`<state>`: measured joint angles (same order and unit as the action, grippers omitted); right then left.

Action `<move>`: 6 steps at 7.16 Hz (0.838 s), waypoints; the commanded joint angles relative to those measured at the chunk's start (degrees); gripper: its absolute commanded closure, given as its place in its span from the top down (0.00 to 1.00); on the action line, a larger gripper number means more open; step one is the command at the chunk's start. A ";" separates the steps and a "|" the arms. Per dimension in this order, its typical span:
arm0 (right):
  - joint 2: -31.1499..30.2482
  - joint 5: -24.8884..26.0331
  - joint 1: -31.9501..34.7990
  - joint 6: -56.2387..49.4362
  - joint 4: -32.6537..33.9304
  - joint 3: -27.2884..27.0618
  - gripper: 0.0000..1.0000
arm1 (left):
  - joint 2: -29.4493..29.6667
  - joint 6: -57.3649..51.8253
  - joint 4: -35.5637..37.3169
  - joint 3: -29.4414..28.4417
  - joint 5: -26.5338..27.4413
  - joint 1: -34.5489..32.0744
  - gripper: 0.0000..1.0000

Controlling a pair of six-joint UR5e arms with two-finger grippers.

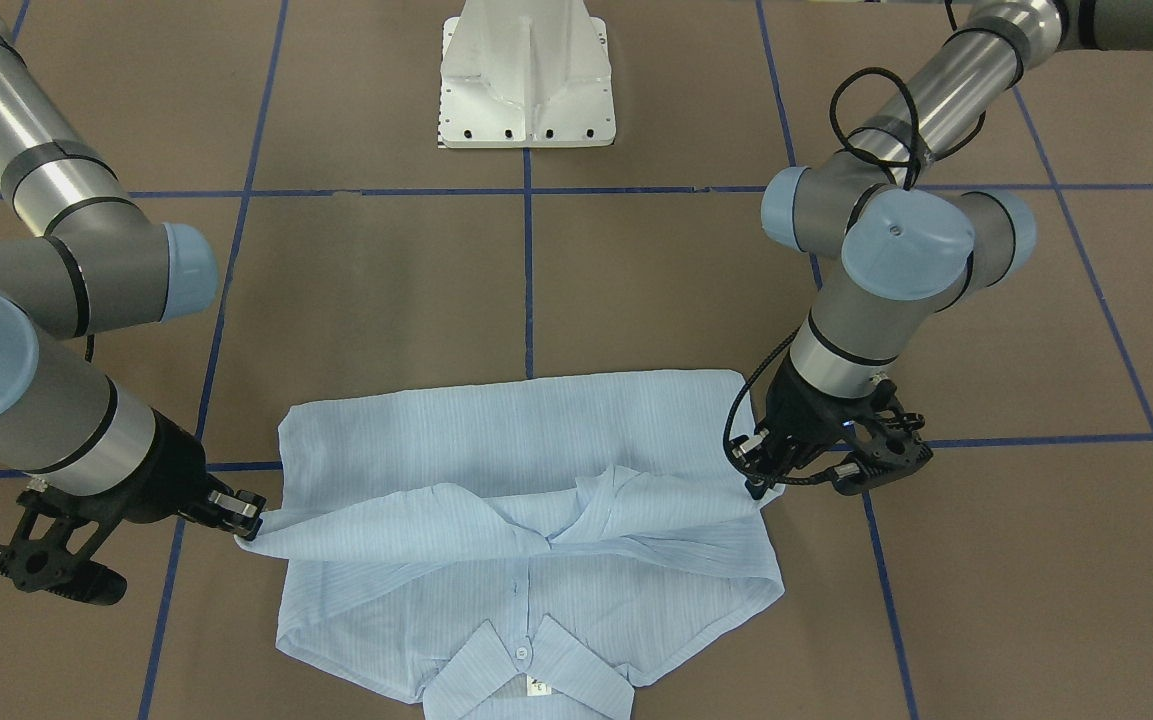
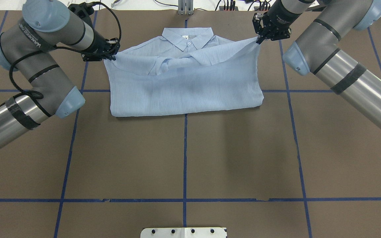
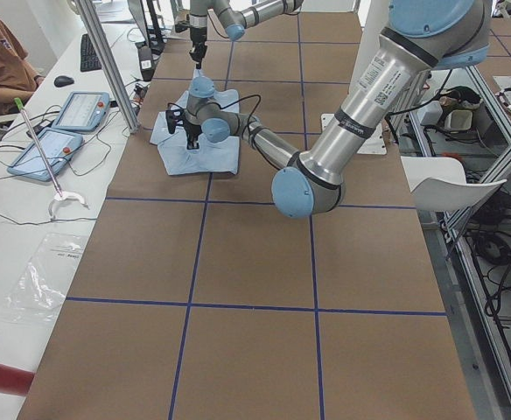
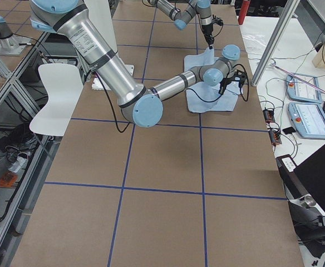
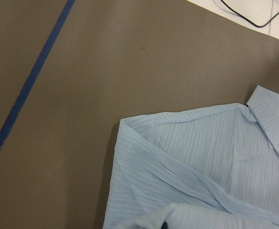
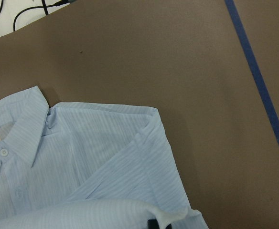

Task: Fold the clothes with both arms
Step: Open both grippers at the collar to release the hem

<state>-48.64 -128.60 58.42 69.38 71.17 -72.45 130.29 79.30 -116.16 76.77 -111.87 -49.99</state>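
Note:
The light blue striped shirt (image 2: 183,82) lies flat at the far side of the table, collar (image 2: 187,36) away from the robot, sleeves crossed over the front. Its lower part is doubled up over the body (image 1: 526,430). My left gripper (image 2: 112,56) is shut on the shirt's left edge; it also shows in the front-facing view (image 1: 758,487). My right gripper (image 2: 258,41) is shut on the right corner and holds it slightly raised; it also shows in the front-facing view (image 1: 248,528). Both wrist views show the shirt's shoulder areas (image 5: 201,162) (image 6: 82,157) below.
The brown table carries blue tape lines (image 2: 185,148). The white pedestal base (image 1: 526,80) stands at the robot's side. Cables (image 2: 164,3) lie past the far edge. Tablets (image 3: 72,114) and a seated person (image 3: 2,61) are at the operators' bench.

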 commanded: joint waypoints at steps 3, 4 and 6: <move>0.30 0.80 -0.59 -0.30 -4.61 2.65 0.53 | 2.16 1.48 -1.88 -4.52 0.16 0.07 0.64; 0.21 0.80 -0.85 -0.56 -7.59 3.53 1.00 | 2.16 1.56 -1.44 -4.26 0.16 -0.02 1.00; -1.27 0.54 -0.94 -2.22 -9.63 3.37 1.00 | -0.02 1.03 -1.00 -0.77 0.07 -0.20 1.00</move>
<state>-48.93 -127.90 57.58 68.28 63.18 -69.05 131.72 80.53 -117.45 73.74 -111.77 -50.12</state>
